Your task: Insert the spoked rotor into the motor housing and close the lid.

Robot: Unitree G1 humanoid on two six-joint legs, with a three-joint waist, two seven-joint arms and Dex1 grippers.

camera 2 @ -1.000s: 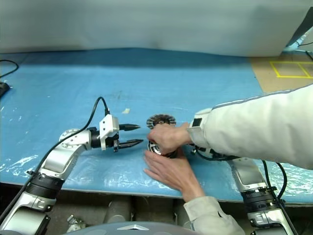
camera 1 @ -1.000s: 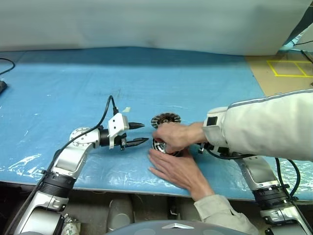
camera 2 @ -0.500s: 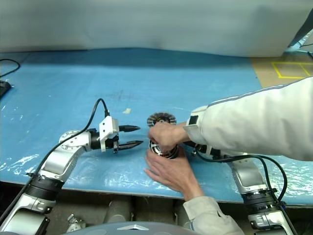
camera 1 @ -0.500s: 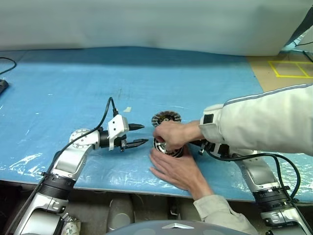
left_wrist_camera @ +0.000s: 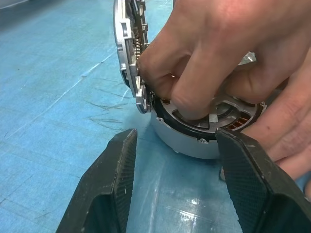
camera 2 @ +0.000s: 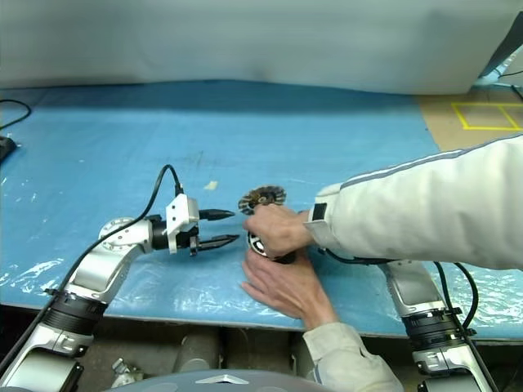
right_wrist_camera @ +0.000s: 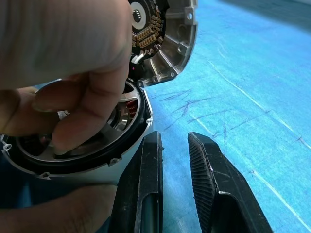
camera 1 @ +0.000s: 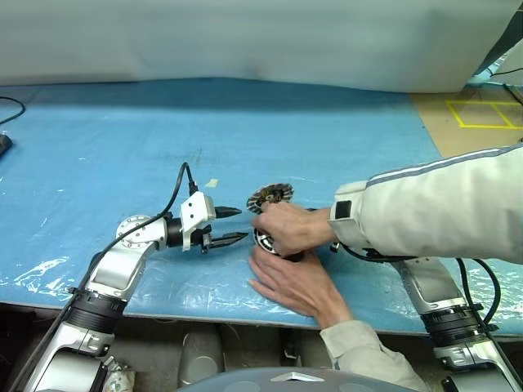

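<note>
At the lower centre of the head view, a person's flat hand [camera 1: 298, 286] is laid on the blue sheet [camera 1: 122, 139], just in front of the motor housing [camera 1: 268, 242]. Both grippers are held level at either side of the housing and nothing is gripped by either. The left gripper [camera 1: 242, 222] is spread wide, just left of the housing. The right gripper [right_wrist_camera: 172, 138] is nearly closed, with only a narrow gap between its fingers, and is pointed at the housing wall from the other side.

The spoked rotor [left_wrist_camera: 221, 109] is seen inside the housing, with copper windings showing past its spokes. It is pressed on by the fingers of the person's other hand [camera 1: 286, 229]. Whether it is fully seated cannot be told, as much of it is covered by those fingers.

Just behind, the lid [camera 1: 270, 196] is stood on edge, tilted, with its lower rim touching the housing's far rim.

The step in hand is judged to be the seating of the rotor before closing. It is best pushed down evenly at the hub until flush, with the housing steadied against sliding. Only then should the lid be swung down squarely, with no fingers caught beneath.
</note>
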